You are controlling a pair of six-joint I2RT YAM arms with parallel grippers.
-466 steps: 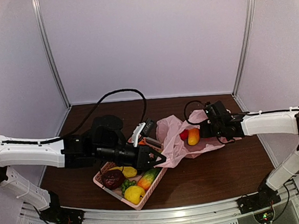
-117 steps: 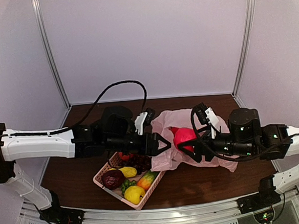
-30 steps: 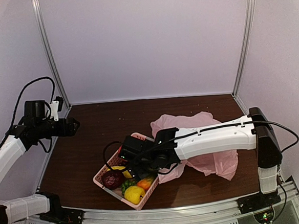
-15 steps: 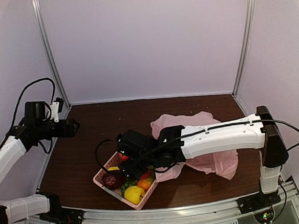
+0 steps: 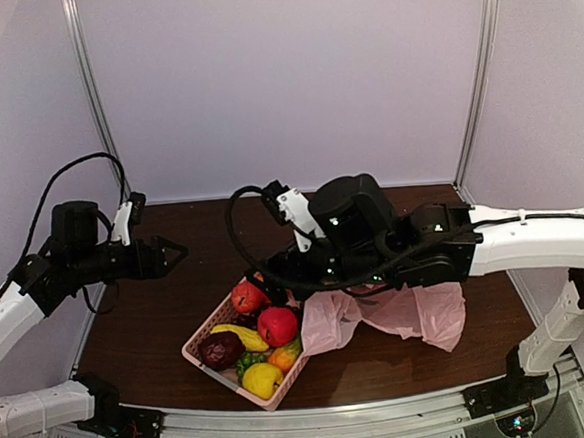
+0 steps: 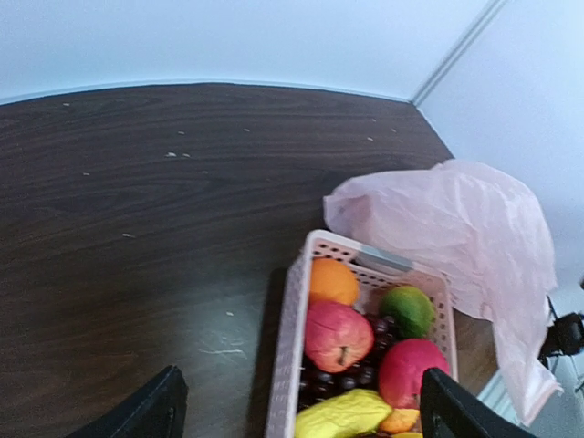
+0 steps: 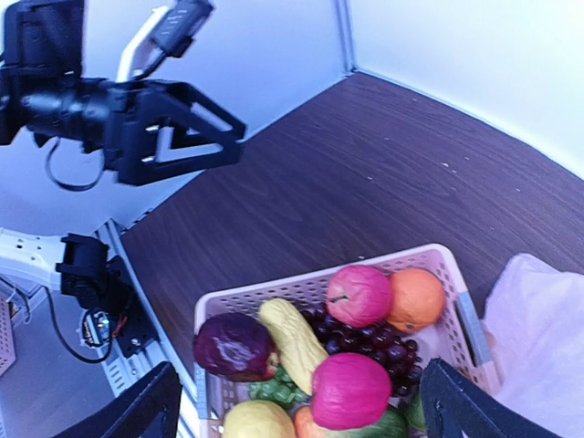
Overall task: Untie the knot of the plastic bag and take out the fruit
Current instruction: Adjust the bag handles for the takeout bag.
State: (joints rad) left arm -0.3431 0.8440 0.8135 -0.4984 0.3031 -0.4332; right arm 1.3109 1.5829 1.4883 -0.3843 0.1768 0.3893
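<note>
Near the front edge of the dark brown wooden table [image 5: 402, 357], round toy fruits [image 5: 277, 325] are lying in a pink latticed plastic basket [image 5: 207, 325]. Touching its right side, the crinkly translucent pink plastic bag [image 5: 409, 311] is lying slack. Above the basket the right gripper [image 7: 301, 401] is hovering with fingers spread and holding nothing. Farther back on the left, the left gripper [image 5: 177, 253] is hanging likewise spread.

The right arm [image 5: 514, 242] hides much of the plastic bag [image 5: 429, 320].

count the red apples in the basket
2. One red apple sits beside the orange; the second red apple lies mid-basket, by the grapes. More may be hidden underneath.
</note>
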